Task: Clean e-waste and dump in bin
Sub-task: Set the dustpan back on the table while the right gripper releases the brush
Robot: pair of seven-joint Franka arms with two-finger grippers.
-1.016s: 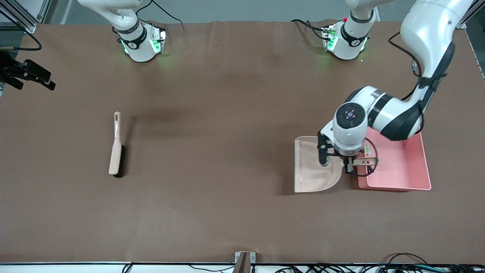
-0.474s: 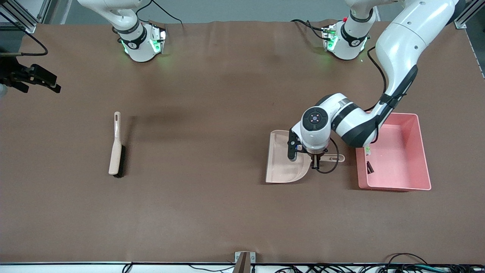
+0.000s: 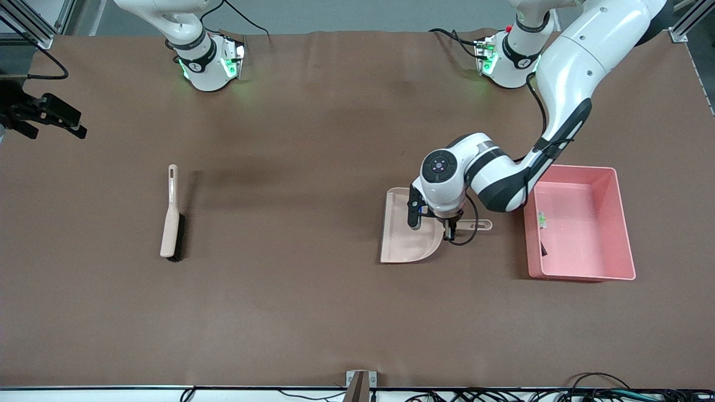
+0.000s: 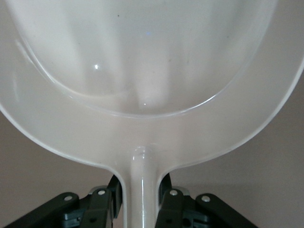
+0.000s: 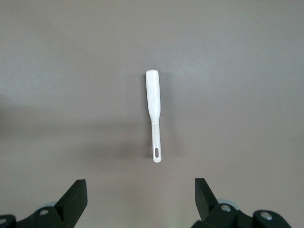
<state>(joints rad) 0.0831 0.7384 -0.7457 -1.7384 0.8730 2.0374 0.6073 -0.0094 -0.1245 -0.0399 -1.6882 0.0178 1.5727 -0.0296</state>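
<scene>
The pink bin [image 3: 614,223] stands at the left arm's end of the table. Both e-waste pieces lie in it by the wall nearest the dustpan: the grey-white part [image 3: 540,220] and the dark stubby cylinder [image 3: 543,247]. My left gripper [image 3: 450,228] is shut on the handle [image 4: 141,190] of the beige dustpan [image 3: 406,237], beside the bin toward the table's middle. The pan [image 4: 152,61] looks empty. My right gripper [image 5: 141,190] is open and empty, high over the beige brush [image 5: 153,109].
The long beige brush [image 3: 170,215] lies on the brown table toward the right arm's end. A dark part of the right hand [image 3: 47,111] shows at the front view's edge. A small metal bracket [image 3: 360,382] sits at the table's near edge.
My left gripper has carried the dustpan away from the bin toward the table's middle and lower. The two pieces now show uncovered in the bin. The right hand shifted slightly.
</scene>
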